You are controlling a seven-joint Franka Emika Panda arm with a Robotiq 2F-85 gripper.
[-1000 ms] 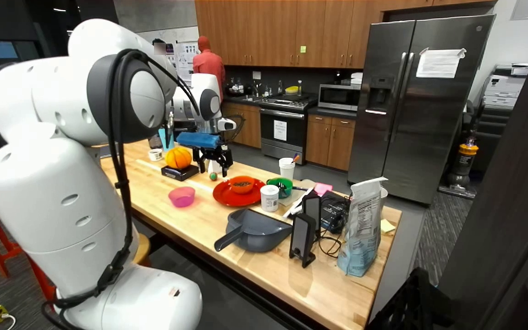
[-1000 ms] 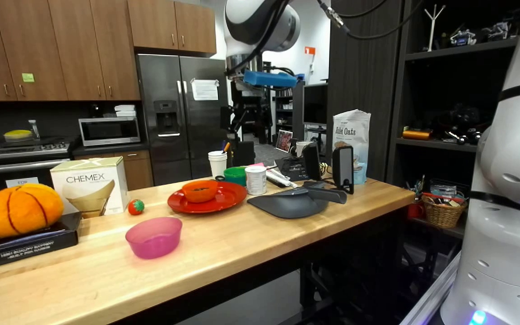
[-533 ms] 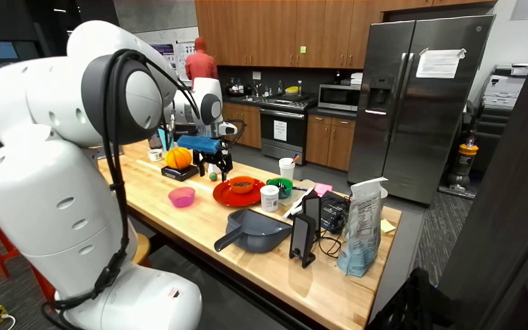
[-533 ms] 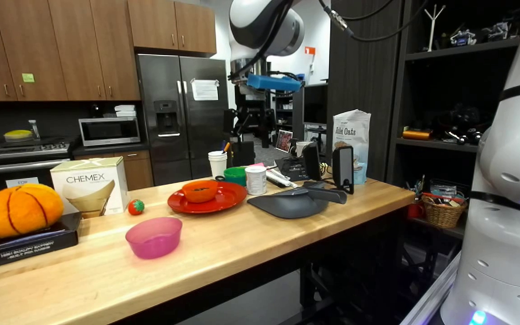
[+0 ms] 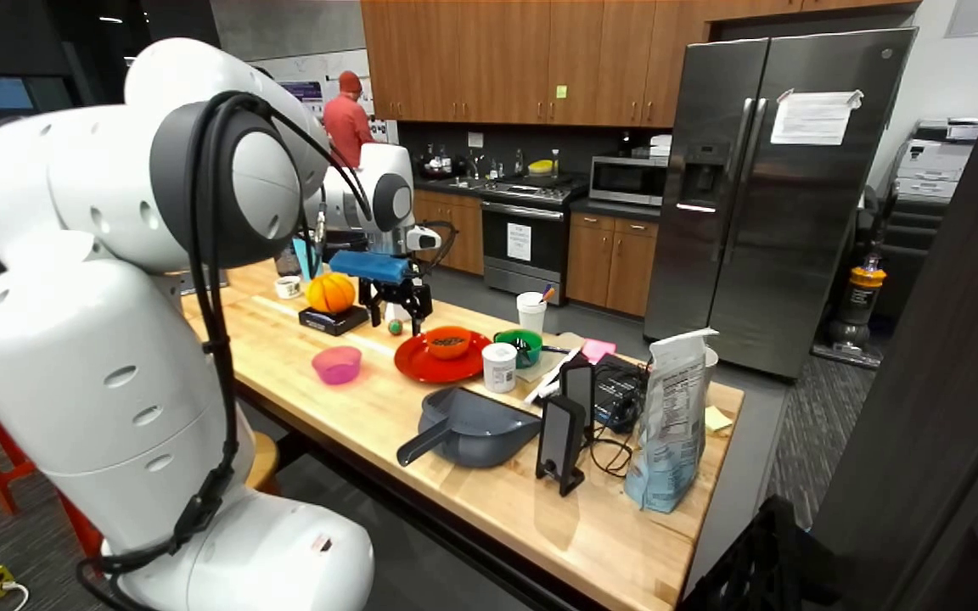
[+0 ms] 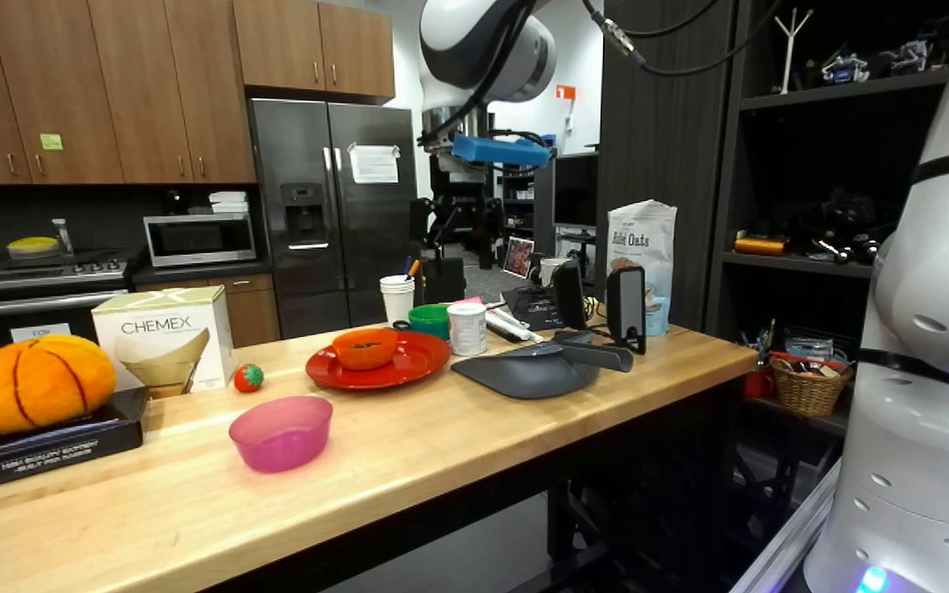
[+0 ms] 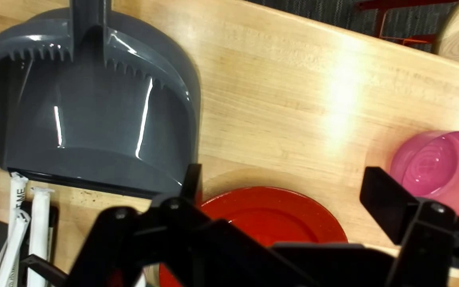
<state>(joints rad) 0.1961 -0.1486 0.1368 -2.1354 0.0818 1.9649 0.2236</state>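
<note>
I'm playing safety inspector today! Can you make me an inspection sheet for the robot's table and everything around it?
Surface: wood table, things spread along it.
Job's things: red plate; orange bowl on it, dark bits inside.
Clutter: dustpan, pink bowl, green bowl, tub, cups, speakers, bag, pumpkin on black box.
Gripper: open above the table, nothing seen in its hold.
Cables: black cables along the arm, wires looping by the speakers.
Surroundings: fridge, stove, cabinets, a person in red at the back.

"CHEMEX" on box [image 6: 170, 339]; "Oats" on bag [image 6: 641, 240] (rest blurry); "FOR" on sheet [image 6: 40, 333].
</note>
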